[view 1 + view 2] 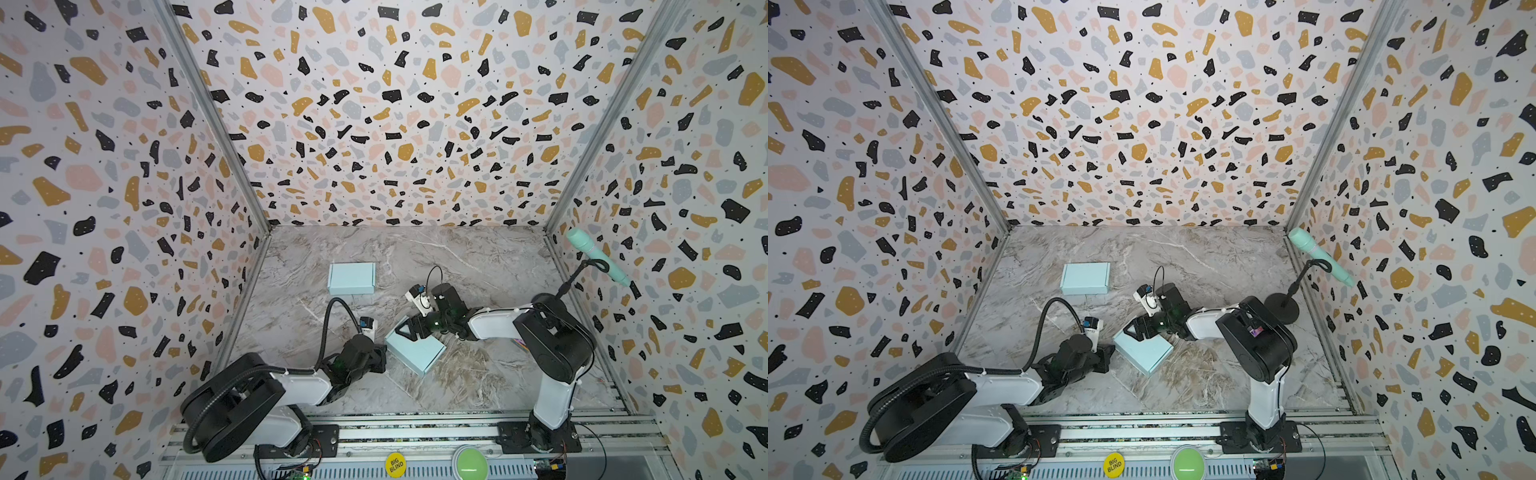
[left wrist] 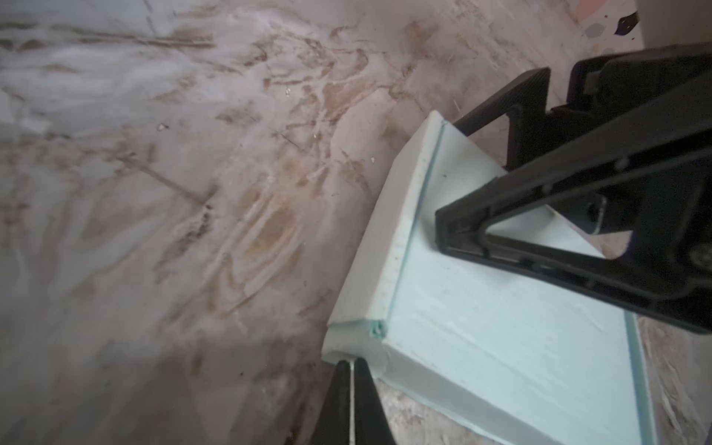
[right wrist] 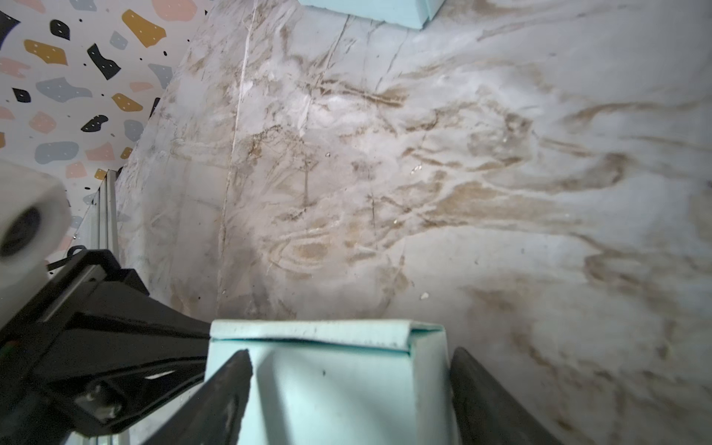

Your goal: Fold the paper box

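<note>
Box direction: the box (image 1: 419, 353) lies flat and askew. Its long axis runs diagonally from back left to front right, with one corner pointing towards the front rail.
Box place: on the table (image 1: 478, 257), near the middle and towards the front, between the two arms.
Right gripper (image 3: 352, 358): reaches in from the right over the box's back-left end. The jaws are spread wide, with one finger lying on the lid and the other just past the box's side.
Left gripper (image 2: 350, 370): comes in low from the left. The jaws are almost pressed together, leaving a hairline slit, and the tips sit at the box's left corner. Whether they pinch paper cannot be told.
In the way: in both top views the right gripper covers part of the lid.
Around: a second box (image 1: 352, 277), also pale blue and closed, sits well apart behind and to the left. A mint microphone (image 1: 598, 257) stands on a black stand by the right wall. A green button (image 1: 471, 463) and a yellow sticker (image 1: 395, 464) reading BIG BLIND are on the front rail.
Box look: pale blue card, shallow and closed. A narrow folded lip runs along one edge, marked with dark specks. The corner by the left gripper is slightly crushed.
</note>
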Robot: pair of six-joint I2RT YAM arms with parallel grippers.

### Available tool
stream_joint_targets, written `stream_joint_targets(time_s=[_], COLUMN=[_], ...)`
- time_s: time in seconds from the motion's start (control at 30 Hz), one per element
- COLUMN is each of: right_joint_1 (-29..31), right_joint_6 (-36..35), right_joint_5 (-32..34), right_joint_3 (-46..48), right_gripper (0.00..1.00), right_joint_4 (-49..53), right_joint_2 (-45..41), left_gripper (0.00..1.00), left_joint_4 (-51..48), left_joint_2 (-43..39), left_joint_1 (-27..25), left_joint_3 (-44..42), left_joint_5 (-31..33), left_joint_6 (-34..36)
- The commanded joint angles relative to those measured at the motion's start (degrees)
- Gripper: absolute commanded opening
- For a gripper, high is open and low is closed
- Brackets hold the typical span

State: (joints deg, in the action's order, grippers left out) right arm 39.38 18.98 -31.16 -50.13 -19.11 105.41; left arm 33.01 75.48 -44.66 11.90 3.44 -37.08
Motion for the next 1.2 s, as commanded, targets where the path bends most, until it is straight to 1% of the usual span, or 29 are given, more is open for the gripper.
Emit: stream_joint_targets(time_s=[0.0, 0.07, 0.13, 0.23, 0.3, 0.37, 0.43, 0.5, 0.57, 0.7, 0.8, 0.9, 1.0, 1.17], right_joint_1=[-1.4, -2.3, -2.5, -2.5, -2.4, -2.1, -1.2, -0.3, 0.7, 3.8, 5.2, 5.4, 5.4, 5.2], right_joint_6=[-0.5, -0.5, -1.2, -1.7, -0.8, 1.2, 4.1, 7.1, 10.7, 17.4, 20.1, 20.8, 20.7, 19.2], right_joint_5=[1.7, 3.3, 5.7, 8.7, 9.4, 8.6, 7.3, 5.3, 4.1, 4.7, 4.5, 4.0, 3.2, 2.4], right_joint_3=[-0.1, 1.1, 1.5, 3.6, 6.5, 10.3, 14.4, 18.2, 22.1, 29.5, 33.1, 35.0, 35.0, 33.1], right_gripper=[0.89, 0.92, 0.94, 0.94, 0.93, 0.92, 0.92, 0.92, 0.93, 0.94, 0.94, 0.95, 0.95, 0.94], right_joint_4=[3.5, 4.5, 7.0, 11.0, 12.8, 13.2, 13.2, 12.9, 11.7, 8.8, 6.1, 2.6, -1.2, -5.1], right_joint_2=[-6.4, -10.3, -14.3, -20.8, -25.0, -29.2, -33.5, -37.2, -40.9, -47.2, -47.8, -46.1, -42.7, -37.0], left_gripper=[0.16, 0.20, 0.21, 0.22, 0.23, 0.26, 0.33, 0.37, 0.38, 0.39, 0.40, 0.42, 0.43, 0.45], left_joint_4=[-1.2, -4.2, -5.8, -9.5, -11.3, -12.1, -12.4, -11.9, -11.3, -12.6, -11.5, -9.9, -8.7, -6.9], left_joint_2=[-4.8, -7.4, -9.9, -13.4, -14.6, -14.7, -13.3, -10.4, -7.1, 0.2, 4.6, 7.1, 7.8, 6.5], left_joint_1=[0.4, 0.4, 0.4, 0.7, 1.3, 2.6, 4.5, 6.7, 8.3, 8.9, 9.0, 9.0, 8.9, 8.7], left_joint_3=[-1.8, -1.6, -1.5, 0.1, 1.7, 3.5, 5.8, 8.2, 10.8, 16.3, 18.5, 18.8, 17.6, 14.8], left_joint_5=[-1.5, -2.7, -2.8, -1.2, -0.9, -1.0, -1.8, -4.2, -6.8, -8.3, -10.6, -12.2, -12.7, -14.1], left_joint_6=[-0.1, 0.1, -0.2, -0.2, 0.8, 2.0, 3.5, 4.7, 5.7, 8.7, 9.4, 9.1, 8.6, 7.4])
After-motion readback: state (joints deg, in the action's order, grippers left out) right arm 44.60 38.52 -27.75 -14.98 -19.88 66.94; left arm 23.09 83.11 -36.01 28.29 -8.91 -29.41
